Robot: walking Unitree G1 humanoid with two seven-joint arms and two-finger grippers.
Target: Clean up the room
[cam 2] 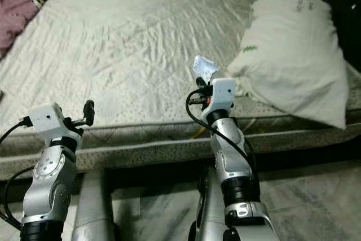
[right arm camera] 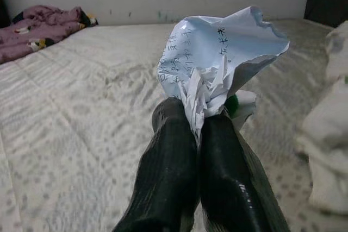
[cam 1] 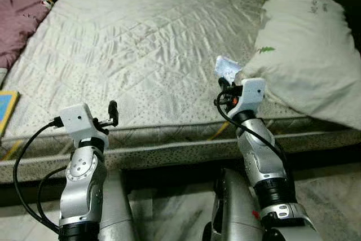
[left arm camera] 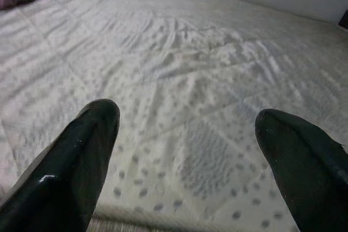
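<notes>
Above the near edge of the mattress, the right hand pinches a crumpled paper tight between its closed fingers, lifted off the bed beside the pillow, likely for carrying to a bin. Its left hand hovers spread open, holding nothing.

Head eyes downward, wrists along mattress.
</notes>
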